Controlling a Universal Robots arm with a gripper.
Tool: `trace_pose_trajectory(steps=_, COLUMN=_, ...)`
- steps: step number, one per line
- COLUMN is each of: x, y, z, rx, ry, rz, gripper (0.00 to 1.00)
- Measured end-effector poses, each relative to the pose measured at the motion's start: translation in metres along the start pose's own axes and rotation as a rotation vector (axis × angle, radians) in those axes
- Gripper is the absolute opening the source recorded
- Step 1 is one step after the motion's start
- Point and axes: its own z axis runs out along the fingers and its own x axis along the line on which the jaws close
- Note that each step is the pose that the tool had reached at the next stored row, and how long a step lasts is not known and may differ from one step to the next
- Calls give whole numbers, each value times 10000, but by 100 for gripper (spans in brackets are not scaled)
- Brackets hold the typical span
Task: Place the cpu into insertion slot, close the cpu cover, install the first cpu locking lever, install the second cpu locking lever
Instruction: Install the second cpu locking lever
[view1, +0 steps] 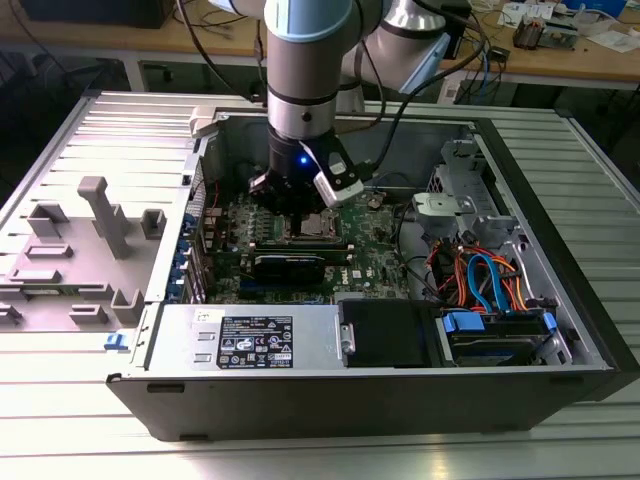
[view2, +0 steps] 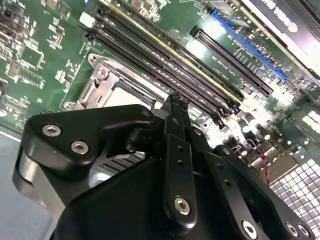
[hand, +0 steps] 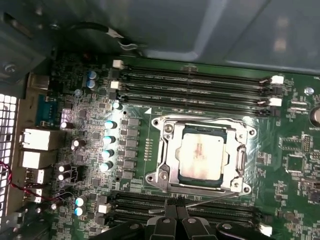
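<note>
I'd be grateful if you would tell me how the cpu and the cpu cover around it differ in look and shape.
The cpu is a solid square plate with a dull silvery-tan top; the cpu cover is a brighter silvery frame with an open middle. The cpu is the smaller and shows through that opening, while the cpu cover runs around its edges. Both are square, metallic and lie flat on the green motherboard, beside the claw.

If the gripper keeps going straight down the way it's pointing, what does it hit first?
Most likely the thin lever beside the socket. In the first wrist view the gripper points at it, just short of the cpu cover closed over the cpu. Depth is hard to judge.
</note>
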Motion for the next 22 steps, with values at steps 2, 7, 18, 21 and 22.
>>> trace_pose_trajectory(steps=2, x=14, y=-4, z=6, rx=0, ry=2, rz=-67, gripper=12)
trace_pose_trajectory(steps=7, x=39, y=-12, z=37, rx=0, ry=2, rz=-145, gripper=12)
trace_pose_trajectory(steps=18, x=143, y=15, z=227, rx=-53, ry=-7, rz=-535, gripper=12)
trace_pose_trajectory(steps=21, x=146, y=15, z=236, rx=-64, ry=-6, rz=-542, gripper=12)
trace_pose_trajectory(steps=22, x=149, y=16, z=238, rx=-66, ry=-7, rz=-545, gripper=12)
